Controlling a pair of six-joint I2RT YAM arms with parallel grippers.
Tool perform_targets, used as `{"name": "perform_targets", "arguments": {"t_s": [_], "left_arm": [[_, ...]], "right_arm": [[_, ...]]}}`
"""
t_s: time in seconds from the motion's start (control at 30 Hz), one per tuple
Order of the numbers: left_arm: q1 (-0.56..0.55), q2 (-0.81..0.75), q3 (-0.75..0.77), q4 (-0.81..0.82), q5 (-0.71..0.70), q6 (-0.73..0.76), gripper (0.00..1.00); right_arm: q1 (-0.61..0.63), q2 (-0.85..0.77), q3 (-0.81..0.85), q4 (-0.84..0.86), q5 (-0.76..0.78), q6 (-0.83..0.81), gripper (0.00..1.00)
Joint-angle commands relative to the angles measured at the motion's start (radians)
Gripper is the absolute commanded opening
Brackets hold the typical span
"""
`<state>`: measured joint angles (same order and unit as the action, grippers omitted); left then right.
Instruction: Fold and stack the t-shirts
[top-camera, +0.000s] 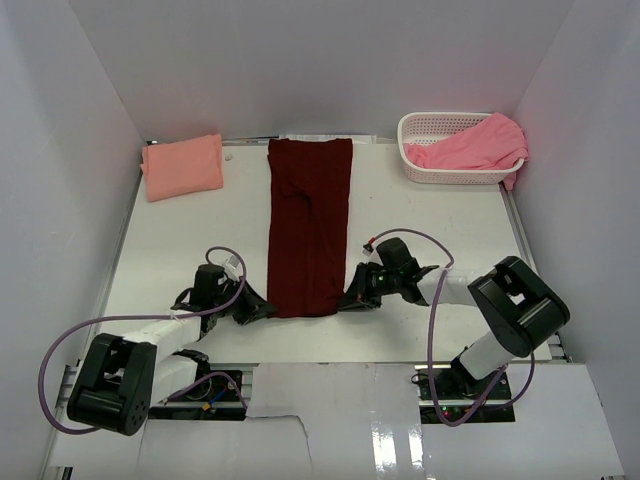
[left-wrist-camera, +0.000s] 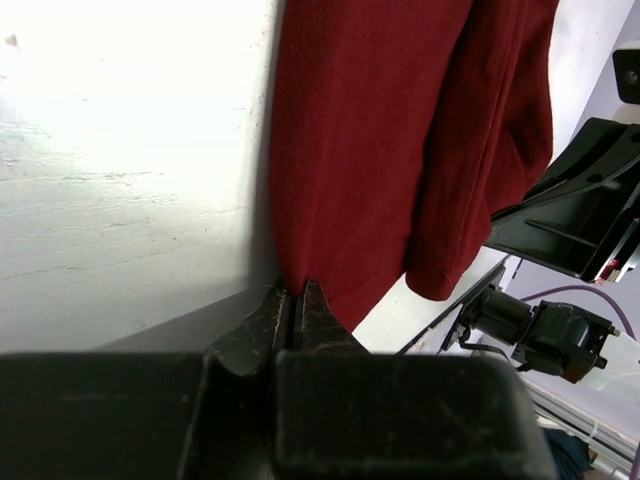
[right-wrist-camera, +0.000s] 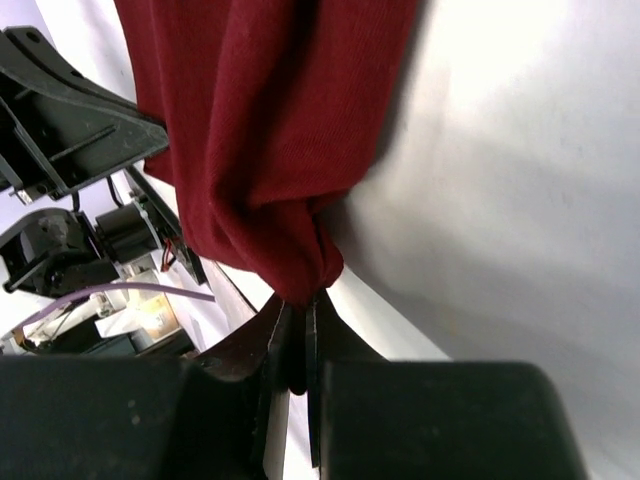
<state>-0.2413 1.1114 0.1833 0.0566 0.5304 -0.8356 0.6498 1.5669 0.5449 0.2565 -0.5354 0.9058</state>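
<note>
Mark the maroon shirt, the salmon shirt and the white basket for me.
maroon shirt (top-camera: 310, 225): top view, middle of the cloth.
salmon shirt (top-camera: 182, 166): top view, centre of the folded cloth.
white basket (top-camera: 455, 175): top view, near lattice wall.

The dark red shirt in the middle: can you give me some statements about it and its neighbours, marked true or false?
1. The maroon shirt lies as a long strip on the table. True.
2. The right pincer pinches one near corner of it. True.
3. The left pincer hangs wide open, far from any cloth. False: it is closed at the maroon shirt's other near corner.
4. The peach shirt sits in the basket. False: it lies folded on the table, far left; the pink shirt is in the basket.
</note>
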Motion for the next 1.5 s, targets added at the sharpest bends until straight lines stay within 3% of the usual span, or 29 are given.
{"name": "perform_targets", "arguments": {"t_s": [0.0,0.27,0.43,0.67,1.0,1.47], "left_arm": [[-0.006,0.024,-0.042,-0.101,-0.017,0.027,0.0],[-0.061,0.018,-0.036,-0.086,0.019,-0.04,0.0],[-0.125,0.041,-0.025,-0.064,0.014,-0.086,0.0],[-0.167,0.028,-0.01,-0.035,-0.004,-0.129,0.0],[-0.165,-0.079,0.091,-0.242,-0.039,-0.114,0.0],[-0.164,-0.021,0.278,-0.327,-0.038,-0.091,0.0]], "right_arm": [[-0.001,-0.054,-0.033,-0.002,-0.015,0.002,0.08],[0.014,-0.11,-0.1,-0.056,-0.041,0.022,0.08],[0.022,-0.088,-0.164,0.053,-0.104,0.1,0.08],[0.025,-0.123,-0.152,0.009,-0.09,0.088,0.08],[0.014,-0.205,-0.118,-0.077,-0.089,0.061,0.08],[-0.055,-0.183,-0.005,-0.129,-0.146,0.013,0.08]]}}
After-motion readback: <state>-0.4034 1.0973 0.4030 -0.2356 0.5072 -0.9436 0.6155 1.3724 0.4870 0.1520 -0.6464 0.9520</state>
